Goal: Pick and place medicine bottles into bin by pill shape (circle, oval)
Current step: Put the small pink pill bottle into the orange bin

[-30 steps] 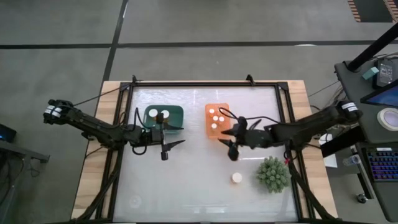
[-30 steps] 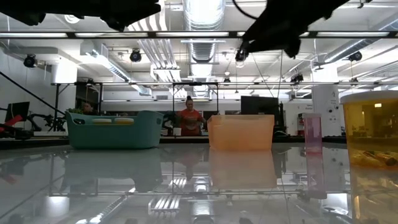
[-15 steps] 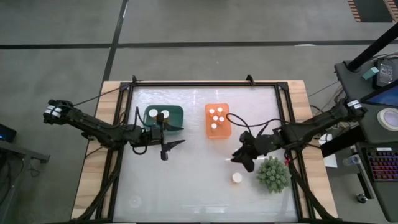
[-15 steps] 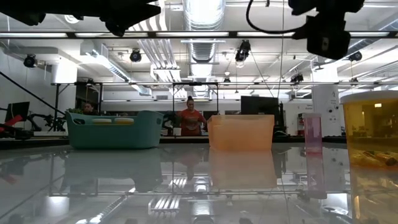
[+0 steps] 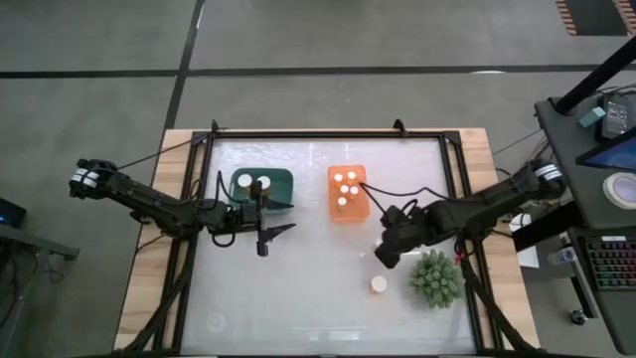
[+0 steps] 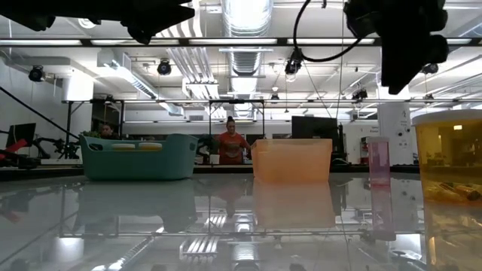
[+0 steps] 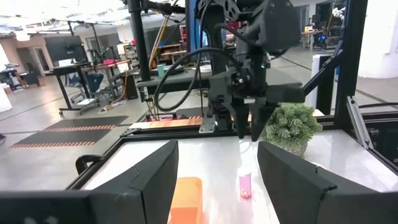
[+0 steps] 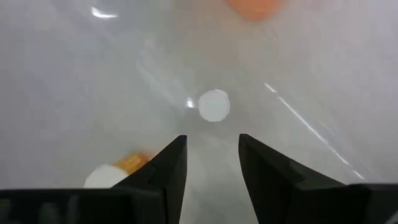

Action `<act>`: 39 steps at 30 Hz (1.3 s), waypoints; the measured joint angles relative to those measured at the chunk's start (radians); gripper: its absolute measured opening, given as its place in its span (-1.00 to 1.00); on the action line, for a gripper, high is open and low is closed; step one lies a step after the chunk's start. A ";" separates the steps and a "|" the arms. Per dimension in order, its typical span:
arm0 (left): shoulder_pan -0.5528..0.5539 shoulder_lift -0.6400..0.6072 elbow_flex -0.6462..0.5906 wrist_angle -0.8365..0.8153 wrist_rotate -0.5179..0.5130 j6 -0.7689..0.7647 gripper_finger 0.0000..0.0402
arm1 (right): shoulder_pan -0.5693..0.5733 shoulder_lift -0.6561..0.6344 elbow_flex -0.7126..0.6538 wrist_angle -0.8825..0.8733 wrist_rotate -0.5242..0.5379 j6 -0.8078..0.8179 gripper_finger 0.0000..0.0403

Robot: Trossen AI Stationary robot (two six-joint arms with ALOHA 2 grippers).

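Two medicine bottles [image 5: 379, 284], one amber and one pinkish, both white-capped, stand on the white table near the plant; the pinkish one also shows in the left wrist view [image 7: 245, 185]. My right gripper [image 5: 384, 259] hangs open above the table just on the far side of the amber one, fingers pointing down [image 7: 247, 132], touching nothing. In its own view [image 8: 212, 140] a white-capped orange bottle [image 8: 115, 171] shows beside one finger. The orange bin [image 5: 347, 193] holds several bottles, the green bin [image 5: 262, 187] two. My left gripper [image 5: 270, 235] waits open and level beside the green bin's near side.
A spiky green plant [image 5: 437, 278] stands right of the loose bottles, close to my right arm. A large amber bottle [image 6: 452, 162] and a small pinkish one [image 6: 378, 160] show in the low view. A person [image 6: 230, 143] stands in the room beyond.
My right gripper has left the orange bin's near right corner and gone toward the table's near edge, toward the loose bottles. It has tipped from nearly level to pointing steeply down, rolling as it went.
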 joint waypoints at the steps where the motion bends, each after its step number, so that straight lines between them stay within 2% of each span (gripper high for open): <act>1: 0.000 0.000 0.000 0.000 0.000 0.000 0.02 | -0.004 0.021 0.020 -0.018 0.000 0.000 -0.32; 6: 0.000 0.000 0.000 0.000 0.000 0.000 0.02 | -0.027 0.127 0.115 -0.047 -0.002 -0.018 -0.28; 13: 0.000 0.000 0.000 -0.007 0.000 0.001 0.02 | -0.069 0.270 0.229 -0.219 -0.009 -0.022 0.01; 22: 0.000 0.000 0.000 -0.010 0.000 0.001 0.02 | -0.093 0.354 0.247 -0.217 -0.063 -0.054 0.28; 32: 0.000 0.000 0.000 -0.011 0.000 0.002 0.02 | -0.093 0.387 0.233 -0.156 -0.081 -0.059 0.30; 39: 0.000 0.000 0.000 -0.011 0.000 0.002 0.02 | -0.093 0.419 0.228 -0.143 -0.081 -0.071 0.23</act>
